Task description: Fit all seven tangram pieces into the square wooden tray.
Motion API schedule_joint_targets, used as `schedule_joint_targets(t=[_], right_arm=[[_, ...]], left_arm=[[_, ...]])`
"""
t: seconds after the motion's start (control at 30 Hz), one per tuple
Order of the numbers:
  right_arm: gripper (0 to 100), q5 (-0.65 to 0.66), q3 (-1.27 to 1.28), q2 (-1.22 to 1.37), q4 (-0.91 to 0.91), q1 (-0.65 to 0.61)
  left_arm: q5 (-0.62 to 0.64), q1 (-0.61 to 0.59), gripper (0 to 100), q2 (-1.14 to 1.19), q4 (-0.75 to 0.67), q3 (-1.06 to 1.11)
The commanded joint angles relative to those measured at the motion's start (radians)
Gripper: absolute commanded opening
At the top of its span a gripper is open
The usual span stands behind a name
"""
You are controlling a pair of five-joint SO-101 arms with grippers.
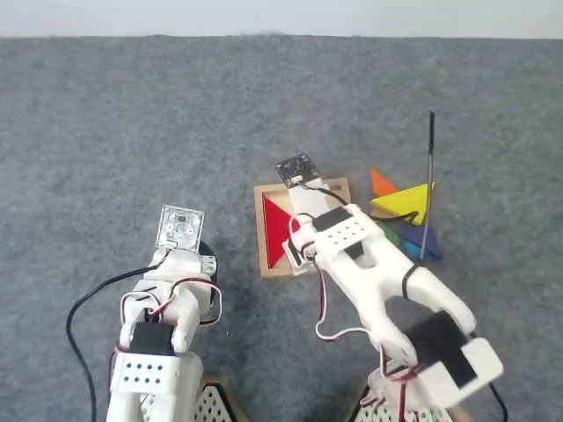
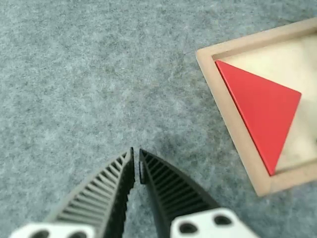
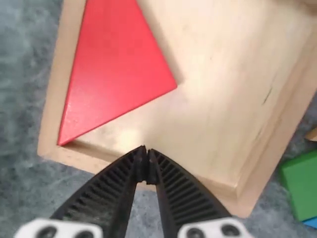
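The square wooden tray [image 1: 262,253] lies mid-table with a red triangle [image 1: 276,227] in its left part. My right gripper [image 3: 146,150] is shut and holds nothing. Its tips hang over one rim of the tray [image 3: 233,84], close to a corner of the red triangle [image 3: 114,74]. The right arm [image 1: 352,237] covers most of the tray from above. My left gripper [image 2: 136,151] is shut and holds nothing above bare mat, well clear of the tray [image 2: 233,124] and the red triangle [image 2: 262,114].
Right of the tray lie loose pieces: an orange triangle [image 1: 381,183], a yellow triangle [image 1: 406,202], a green piece [image 1: 392,233] and a blue one [image 1: 424,248]. The right arm's thin dark cable hangs across them. Grey mat covers the table.
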Motion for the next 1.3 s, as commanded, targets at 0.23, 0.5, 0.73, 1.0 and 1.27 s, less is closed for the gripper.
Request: schedule_joint_targets(t=[0.23, 0.5, 0.73, 1.0, 1.27], right_arm=[[0.7, 0.02, -0.009, -0.308, 0.139, 0.131], [26.6, -0.137, -0.15, -0.223, 0.196, 0.529], [41.1, -0.166, -0.308, 0.058, 0.196, 0.516], [40.7, -0.198, -0.509, 0.364, 0.199, 0.529], [40.6, -0.193, -0.549, 0.417, 0.199, 0.541]], left_arm=[[0.008, -0.005, 2, -0.012, 0.008, -0.008], [0.008, -0.005, 2, -0.012, 0.008, -0.008], [0.008, -0.005, 2, -0.012, 0.008, -0.008], [0.008, -0.005, 2, -0.012, 0.008, -0.008], [0.008, -0.005, 2, -0.012, 0.008, -0.008]])
